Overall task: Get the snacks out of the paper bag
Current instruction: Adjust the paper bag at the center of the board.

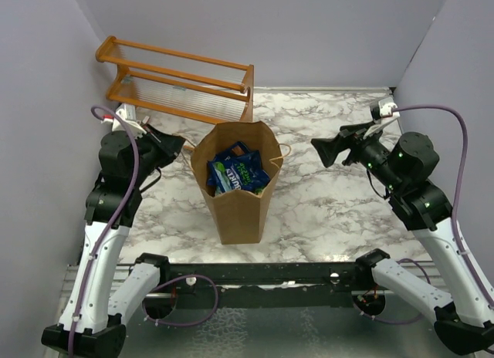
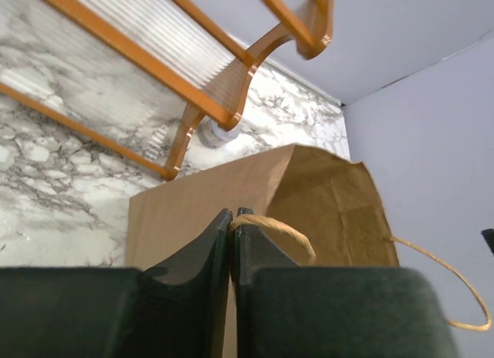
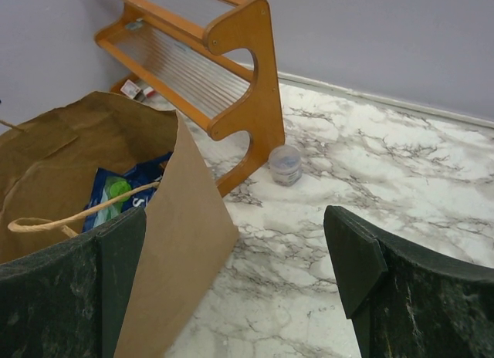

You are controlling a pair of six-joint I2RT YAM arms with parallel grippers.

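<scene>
Left wrist view: the handle (image 2: 287, 233) of the bag (image 2: 193, 207) is pinched between the left gripper (image 2: 233, 217) fingers. The right gripper (image 3: 235, 223) is held spread, with snacks (image 3: 123, 190) seen beyond its left finger.

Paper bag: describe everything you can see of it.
The paper bag is brown kraft paper with creased sides. It stands upright with its mouth open on the marble table, in front of the wooden rack. Blue and green snacks show inside through the mouth. It has thin twisted paper handles. The left tool is shut on the near handle, and the opposite handle sticks out free.
</scene>
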